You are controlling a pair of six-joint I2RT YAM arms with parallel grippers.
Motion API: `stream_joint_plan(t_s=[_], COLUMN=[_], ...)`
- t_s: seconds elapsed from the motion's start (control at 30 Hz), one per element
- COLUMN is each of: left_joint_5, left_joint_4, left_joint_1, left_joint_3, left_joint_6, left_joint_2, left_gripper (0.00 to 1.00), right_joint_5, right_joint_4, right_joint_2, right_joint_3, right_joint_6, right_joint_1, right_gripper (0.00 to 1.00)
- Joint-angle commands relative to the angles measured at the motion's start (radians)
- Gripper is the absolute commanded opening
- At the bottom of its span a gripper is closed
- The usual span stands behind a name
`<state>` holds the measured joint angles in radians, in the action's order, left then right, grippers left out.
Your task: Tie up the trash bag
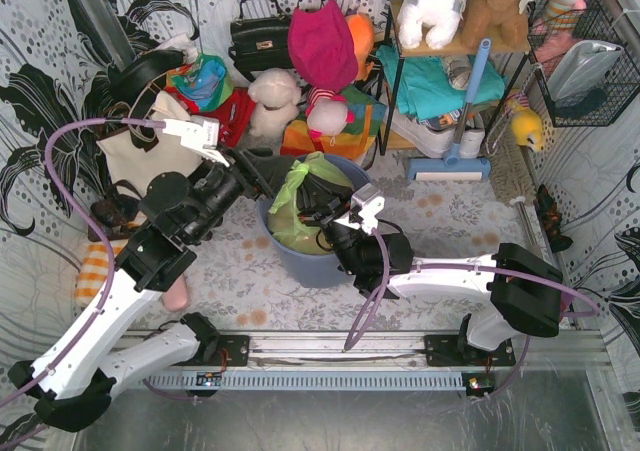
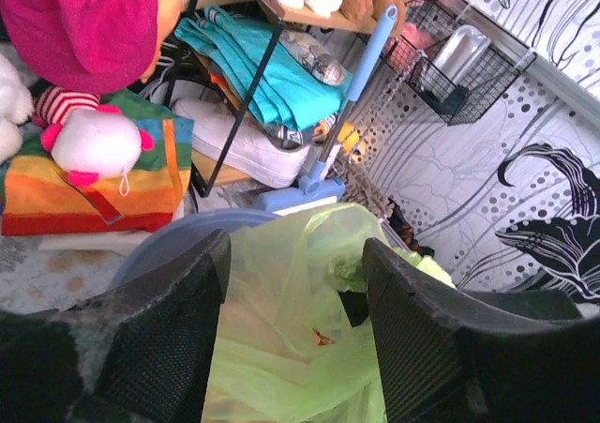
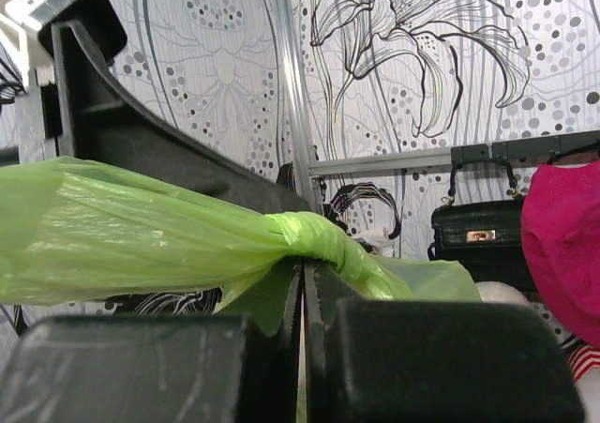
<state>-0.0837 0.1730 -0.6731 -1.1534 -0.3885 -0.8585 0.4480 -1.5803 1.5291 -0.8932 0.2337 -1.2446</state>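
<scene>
The trash bag [image 1: 293, 208] is lime-green and sits in the blue-grey bin [image 1: 318, 261] at the table's middle. My left gripper [image 1: 280, 174] is open at the bag's upper left. In the left wrist view its fingers [image 2: 169, 334] stand apart with loose bag film [image 2: 281, 320] and tan paper between them. My right gripper [image 1: 320, 214] is at the bag's right side. In the right wrist view it [image 3: 303, 271] is shut on a thin flap of the bag, just under a twisted knot [image 3: 314, 234] in the film [image 3: 112, 240]. A left finger [image 3: 141, 132] shows behind the film.
Behind the bin stand stuffed toys [image 1: 273, 101], a pink hat [image 1: 322, 41], a black handbag [image 1: 258, 36] and a shelf with teal cloth [image 1: 435, 81]. A blue mop [image 1: 460, 121] leans at the back right. A wire basket [image 1: 585, 66] hangs on the right wall.
</scene>
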Motion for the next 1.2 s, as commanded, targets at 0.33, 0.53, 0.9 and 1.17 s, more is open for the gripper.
stream_joint_plan(t_s=[0.33,0.53,0.9,1.17], left_joint_5=[0.201,0.225,0.339,0.23], left_joint_4=[-0.132,-0.154,-0.216,-0.074], left_joint_1=[-0.001,-0.001,-0.002,-0.001], left_joint_3=[0.161,0.208,0.248,0.169], left_joint_6=[-0.092,-0.126,-0.18,-0.113], left_joint_2=[0.079,0.1,0.071,0.123], left_gripper=[0.7,0.71,0.74,0.69], right_joint_5=[-0.012,-0.012,-0.009,-0.017], right_joint_4=[-0.12,-0.12,-0.121,-0.119], right_joint_2=[0.003,0.008,0.014,0.014], right_joint_3=[-0.006,-0.009,-0.004,-0.013], right_joint_6=[0.007,0.007,0.003,0.0], right_joint_1=[0.003,0.004,0.004,0.004], right_gripper=[0.0,0.0,0.0,0.0])
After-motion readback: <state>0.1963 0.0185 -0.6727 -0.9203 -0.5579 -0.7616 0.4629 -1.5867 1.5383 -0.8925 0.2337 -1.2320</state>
